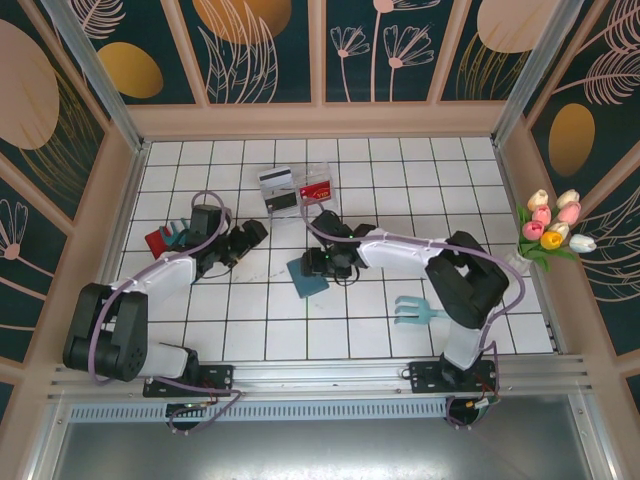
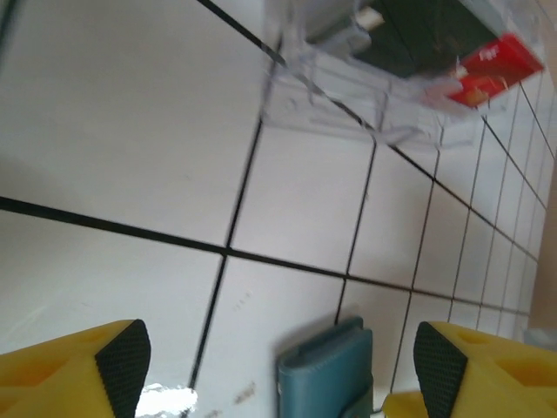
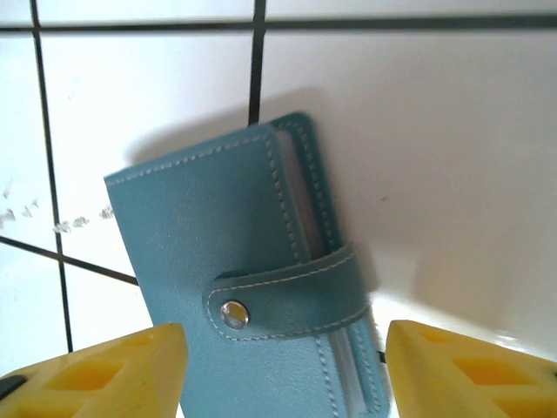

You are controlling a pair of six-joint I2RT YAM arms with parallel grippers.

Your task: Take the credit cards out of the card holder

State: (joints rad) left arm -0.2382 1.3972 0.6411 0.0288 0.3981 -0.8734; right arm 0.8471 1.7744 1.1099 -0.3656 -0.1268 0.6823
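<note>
Softness governs how the small teal-blue stitched bifold card holder [image 3: 218,218] will handle. Its panels look like pliable leatherette, light and likely to buckle, or to slide on the glossy white tiled bench [image 1: 230,320] if pushed from one side. It lies flat near the middle of the bench, closed, with a strap and metal snap [image 3: 232,314] wrapped over its open edge. Pale card edges show in the gap beside the strap; how many cards are inside cannot be told.

Such cards would be thin, stiff and slick. A pinch on a projecting edge seems the best hold, with the holder pinned at its folded side or a panel corner. The strap probably has to be unsnapped first.

The right tool [image 3: 283,357] hangs just above the holder, its yellow fingers [image 3: 113,370] spread to either side and gripping nothing. The left tool [image 2: 280,361] is likewise released, its black pads [image 2: 126,357] wide apart, and it faces the holder from the left.

At the far middle of the bench a clear plastic tray [image 2: 322,96] holds a red plastic card [image 2: 492,70], a dark grey-black card [image 2: 418,35] and a white-grey card with a black stripe [image 1: 275,180]. Whether they stand or lean in it cannot be told.
</note>
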